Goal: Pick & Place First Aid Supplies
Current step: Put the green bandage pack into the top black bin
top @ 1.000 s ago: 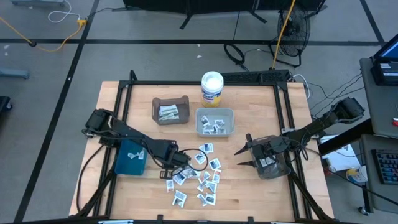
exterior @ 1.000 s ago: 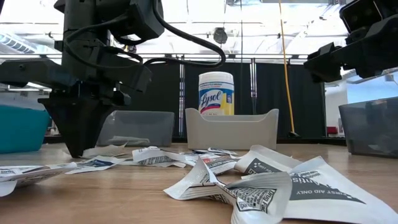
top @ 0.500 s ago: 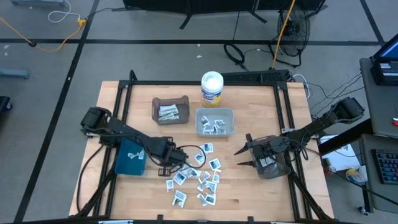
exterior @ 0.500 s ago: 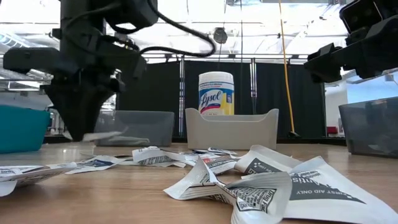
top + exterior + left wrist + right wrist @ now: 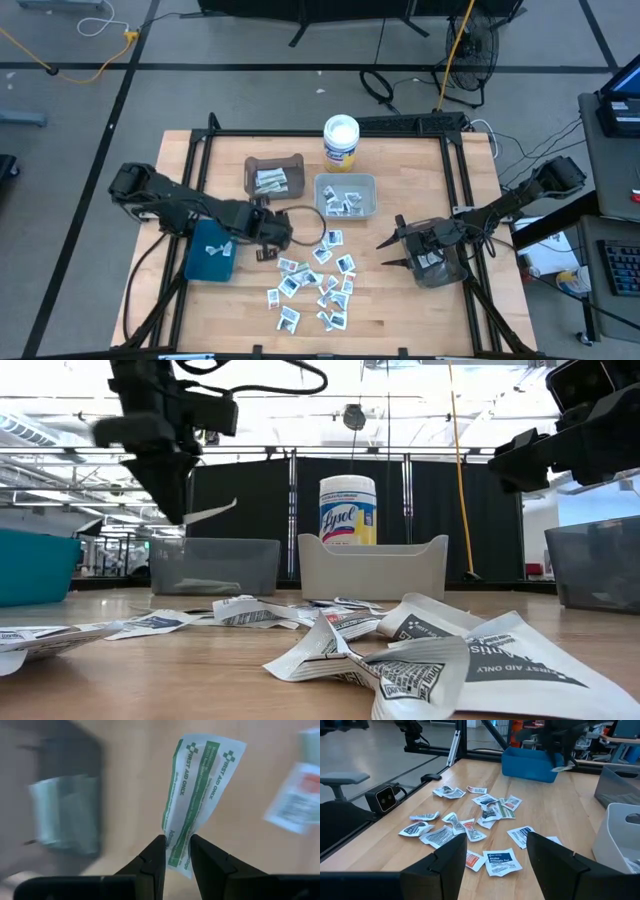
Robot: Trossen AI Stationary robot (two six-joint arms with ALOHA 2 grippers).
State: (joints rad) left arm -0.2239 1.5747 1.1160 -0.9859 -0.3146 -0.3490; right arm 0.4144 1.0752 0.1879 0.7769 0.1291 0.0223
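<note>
My left gripper (image 5: 270, 238) hangs over the table's left middle, shut on a white first aid packet with green print (image 5: 197, 785). The low view shows the packet (image 5: 210, 513) sticking out sideways from the fingers, high above the table. Many more first aid supplies (image 5: 315, 285) lie loose on the wood in the near middle. My right gripper (image 5: 390, 250) waits open at the right, pointing level toward the pile, with nothing between its fingers (image 5: 445, 865). My left gripper pinches the packet's near end (image 5: 177, 845) between its two fingers (image 5: 155, 855). The fingers come from above, slanting steeply down. The packet is lifted clear of the table and reaches out past the fingertips, slightly curled.
A brown bin (image 5: 274, 177) and a pale bin (image 5: 346, 196), both with packets inside, stand at the far middle. A white round tub (image 5: 341, 140) stands behind them. A teal bin (image 5: 210, 250) sits at the left and a grey bin (image 5: 440, 268) under the right arm.
My left gripper has risen from the pile's left edge and gone toward the far edge, toward the brown bin, tipping as it went. It has stayed shut on the green-printed packet, which came off the table and now hangs well clear of it.
</note>
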